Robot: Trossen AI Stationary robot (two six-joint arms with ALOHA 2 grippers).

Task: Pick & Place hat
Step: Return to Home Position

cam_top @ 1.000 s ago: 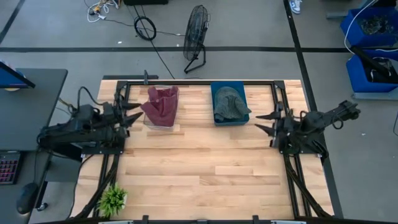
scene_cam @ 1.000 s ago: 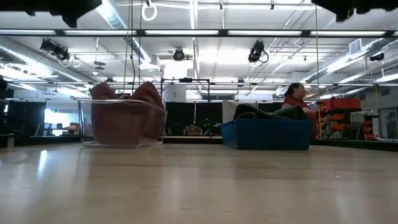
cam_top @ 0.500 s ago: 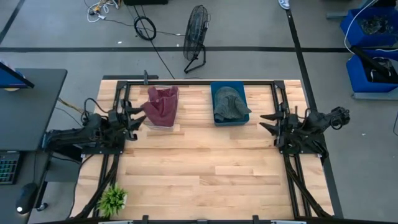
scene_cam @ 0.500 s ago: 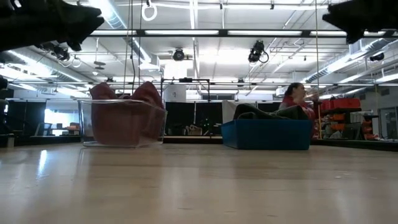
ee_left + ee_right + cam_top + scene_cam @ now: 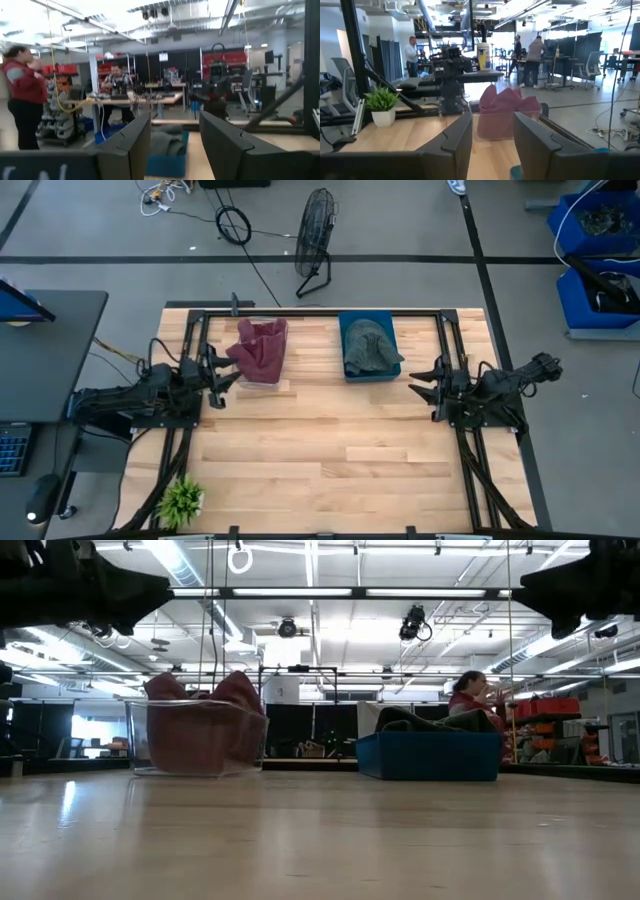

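A dark red hat (image 5: 260, 348) sits bunched in a clear bin (image 5: 196, 738) at the table's far edge, left of centre. A grey-green hat (image 5: 369, 346) lies in a blue bin (image 5: 430, 757) just to its right. My left gripper (image 5: 225, 378) hovers open at the table's left side, near the clear bin's near-left corner. In the left wrist view its fingers (image 5: 127, 147) frame the blue bin (image 5: 167, 162). My right gripper (image 5: 418, 383) hovers open at the right side, right of the blue bin. Its wrist view looks at the red hat (image 5: 507, 106).
A small potted plant (image 5: 182, 500) stands at the near-left corner. A black metal frame (image 5: 320, 311) borders the table's far, left and right sides. Bare wood (image 5: 330, 440) fills the middle and near part. People stand in the room beyond (image 5: 470, 700).
Both arms have come down: in the low view they now reach lower into the picture's top corners. The left gripper has moved a little toward the table's middle and near edge. The right gripper has turned a little. The hats and bins have stayed put.
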